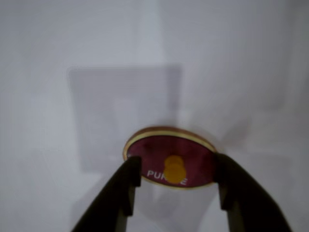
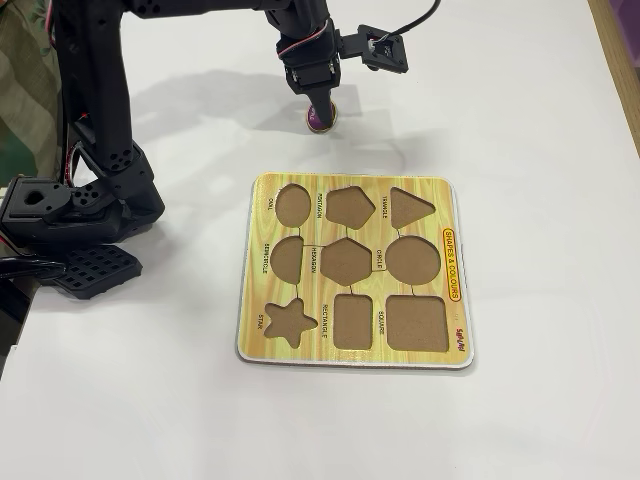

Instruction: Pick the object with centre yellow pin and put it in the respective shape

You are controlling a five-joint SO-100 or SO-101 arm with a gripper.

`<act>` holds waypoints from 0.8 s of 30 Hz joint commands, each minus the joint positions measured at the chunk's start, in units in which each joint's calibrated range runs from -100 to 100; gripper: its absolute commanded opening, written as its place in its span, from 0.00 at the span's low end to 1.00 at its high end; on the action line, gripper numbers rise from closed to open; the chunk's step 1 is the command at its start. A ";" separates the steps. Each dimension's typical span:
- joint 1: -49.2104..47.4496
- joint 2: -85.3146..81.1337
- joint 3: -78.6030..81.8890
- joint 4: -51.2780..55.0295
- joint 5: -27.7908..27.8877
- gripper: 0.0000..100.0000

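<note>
A purple round or oval piece (image 1: pixel 188 154) with a wood-coloured rim, the word PURPLE and a yellow centre pin (image 1: pixel 175 169) sits between my two black fingers in the wrist view. My gripper (image 1: pixel 176 165) has one finger on each side of the pin, not yet gripping it. In the fixed view the gripper (image 2: pixel 320 112) points down at the piece (image 2: pixel 321 120), at or just above the white table, behind the shape board (image 2: pixel 352 181). The board's cutouts, among them an oval (image 2: pixel 292 204) and a circle (image 2: pixel 413 260), are all empty.
The arm's black base and clamp (image 2: pixel 75 215) stand at the left table edge in the fixed view. A cable and the wrist camera (image 2: pixel 385 50) hang to the right of the gripper. A wooden edge shows at the far right.
</note>
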 commanded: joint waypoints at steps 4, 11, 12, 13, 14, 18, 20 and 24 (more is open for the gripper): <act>-0.69 -2.77 -0.27 0.32 0.40 0.17; -1.96 -2.77 1.62 0.32 0.40 0.17; -1.96 -2.85 1.80 0.32 0.40 0.17; -1.96 -2.85 1.80 0.32 0.40 0.16; -1.96 -2.85 1.80 0.32 0.40 0.14; -1.96 -2.85 1.89 0.32 0.40 0.08; -1.86 -2.85 1.89 0.32 0.40 0.08; -1.77 -2.85 1.89 0.32 0.40 0.08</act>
